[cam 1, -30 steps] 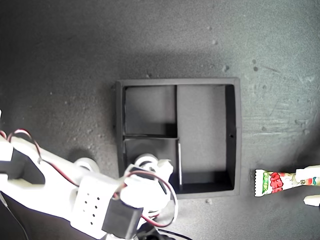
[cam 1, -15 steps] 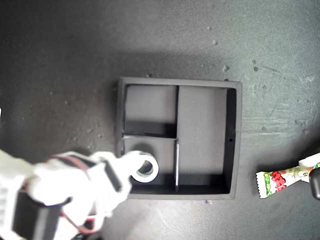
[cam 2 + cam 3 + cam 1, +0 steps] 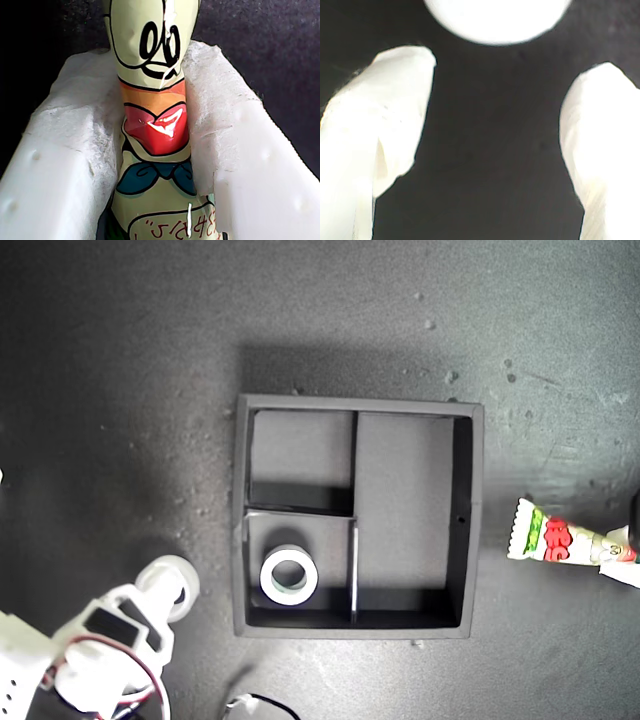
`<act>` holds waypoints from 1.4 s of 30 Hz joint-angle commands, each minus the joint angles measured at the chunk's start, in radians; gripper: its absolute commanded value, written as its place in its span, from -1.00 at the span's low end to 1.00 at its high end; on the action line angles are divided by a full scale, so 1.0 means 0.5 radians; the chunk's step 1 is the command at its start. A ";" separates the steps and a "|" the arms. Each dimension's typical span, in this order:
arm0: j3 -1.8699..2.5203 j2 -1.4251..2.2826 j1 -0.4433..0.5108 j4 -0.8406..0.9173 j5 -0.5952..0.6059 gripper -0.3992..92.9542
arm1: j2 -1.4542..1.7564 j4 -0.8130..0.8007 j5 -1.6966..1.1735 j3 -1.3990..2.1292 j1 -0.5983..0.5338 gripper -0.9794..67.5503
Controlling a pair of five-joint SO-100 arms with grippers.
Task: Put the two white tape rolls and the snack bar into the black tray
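Snack bar (image 3: 152, 125) pinched in my first claw (image 3: 155, 165); black tray (image 3: 470, 510) nearby.

I count two white tape rolls: one roll (image 3: 289, 576) lies inside a small compartment of the black tray (image 3: 467, 520), and the other roll (image 3: 170, 583) lies outside the tray, near the exterior view's lower left. There is one snack bar (image 3: 560, 543). There is one black tray, and it has three compartments: two small square ones and one long one. Two grippers are seen, my first gripper (image 3: 157, 150) and my second gripper (image 3: 495, 140).
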 commanded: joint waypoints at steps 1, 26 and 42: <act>0.135 0.021 0.043 -0.166 -0.037 -0.57 | 0.037 0.089 -0.120 -0.153 0.120 -0.99; 0.457 0.089 0.270 -0.531 -0.212 -0.57 | 0.006 -0.135 -3.215 -0.604 0.325 -0.99; 0.672 -0.018 0.003 -0.779 -0.196 -0.97 | -1.476 0.071 -3.909 -1.856 0.448 -0.99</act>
